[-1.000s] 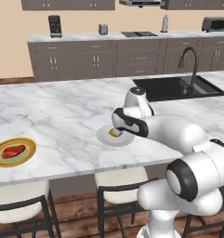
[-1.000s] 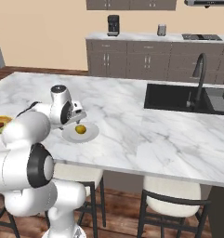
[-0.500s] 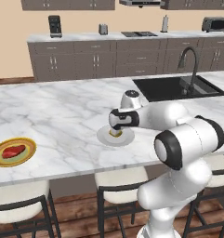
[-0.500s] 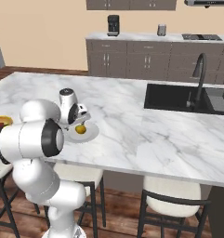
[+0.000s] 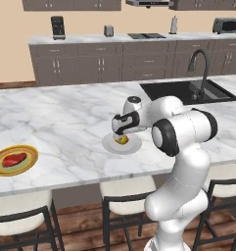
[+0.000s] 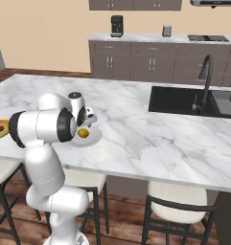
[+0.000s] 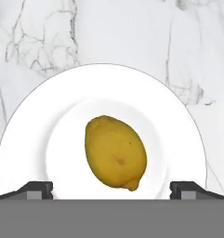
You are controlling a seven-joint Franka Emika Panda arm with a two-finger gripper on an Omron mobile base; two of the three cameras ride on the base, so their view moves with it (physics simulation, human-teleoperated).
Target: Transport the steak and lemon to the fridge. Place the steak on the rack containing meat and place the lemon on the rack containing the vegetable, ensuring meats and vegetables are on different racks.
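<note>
Two spread fingertips (image 7: 36, 188) of the end effector (image 7: 111, 193), now lower, flank the lemon (image 7: 115, 152).

We see the lemon (image 7: 115, 152), yellow and oval, lying on its side at the middle of the white plate (image 7: 34, 135); the flat red steak (image 5: 14, 160) sits well apart from that plate.

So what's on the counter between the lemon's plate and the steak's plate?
Nothing: in the left base view, bare marble counter runs from the lemon to the steak.
</note>
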